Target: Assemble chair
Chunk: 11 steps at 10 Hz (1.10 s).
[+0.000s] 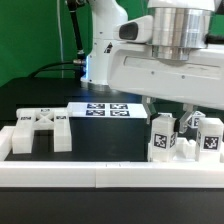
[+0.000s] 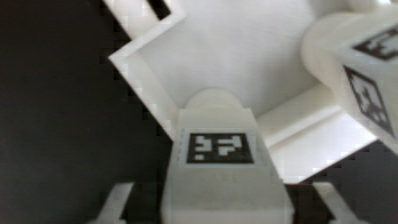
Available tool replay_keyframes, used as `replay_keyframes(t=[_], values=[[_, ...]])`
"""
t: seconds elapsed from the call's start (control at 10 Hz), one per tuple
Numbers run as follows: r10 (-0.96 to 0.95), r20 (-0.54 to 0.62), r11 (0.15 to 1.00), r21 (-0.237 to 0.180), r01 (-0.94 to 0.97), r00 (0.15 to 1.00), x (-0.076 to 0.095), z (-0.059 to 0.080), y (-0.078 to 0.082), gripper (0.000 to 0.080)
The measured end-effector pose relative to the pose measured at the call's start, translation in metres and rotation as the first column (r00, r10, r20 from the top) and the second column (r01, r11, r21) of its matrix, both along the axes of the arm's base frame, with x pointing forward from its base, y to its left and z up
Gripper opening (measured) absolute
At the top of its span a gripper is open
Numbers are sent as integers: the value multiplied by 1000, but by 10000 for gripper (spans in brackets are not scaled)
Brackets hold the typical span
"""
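In the wrist view a white chair post (image 2: 221, 150) with a square marker tag lies lengthwise between my gripper's (image 2: 221, 190) fingers (image 2: 116, 200). A black finger pad presses on each side of it, and the jaws are closed on it. Beyond it lies a flat white chair slab (image 2: 187, 60), and beside it a tagged white block (image 2: 365, 75). In the exterior view the gripper (image 1: 187, 120) hangs low over a cluster of upright tagged chair blocks (image 1: 163, 140) at the exterior view's right. Another tagged chair part (image 1: 40, 128) lies at the left.
The marker board (image 1: 105, 108) lies flat at the middle of the black table. A long low white border rail (image 1: 100, 175) runs along the front. The arm's white body fills the upper right of the exterior view.
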<state>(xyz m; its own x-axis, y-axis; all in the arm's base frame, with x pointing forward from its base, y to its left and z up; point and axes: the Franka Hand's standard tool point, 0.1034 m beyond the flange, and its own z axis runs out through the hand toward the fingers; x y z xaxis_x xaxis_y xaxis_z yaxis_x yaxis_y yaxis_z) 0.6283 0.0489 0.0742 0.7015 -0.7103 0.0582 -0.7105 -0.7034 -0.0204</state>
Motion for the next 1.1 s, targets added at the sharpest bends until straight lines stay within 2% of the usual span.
replay_keyframes(t=[0.3,0.6,0.8,1.1], values=[[-240,5,971,16,240,971,0,0,1,291],[-483,8,875,34,483,875,0,0,5,291],[-647,3,762,50,646,763,0,0,8,291],[-772,-6,634,62,771,635,0,0,13,291]])
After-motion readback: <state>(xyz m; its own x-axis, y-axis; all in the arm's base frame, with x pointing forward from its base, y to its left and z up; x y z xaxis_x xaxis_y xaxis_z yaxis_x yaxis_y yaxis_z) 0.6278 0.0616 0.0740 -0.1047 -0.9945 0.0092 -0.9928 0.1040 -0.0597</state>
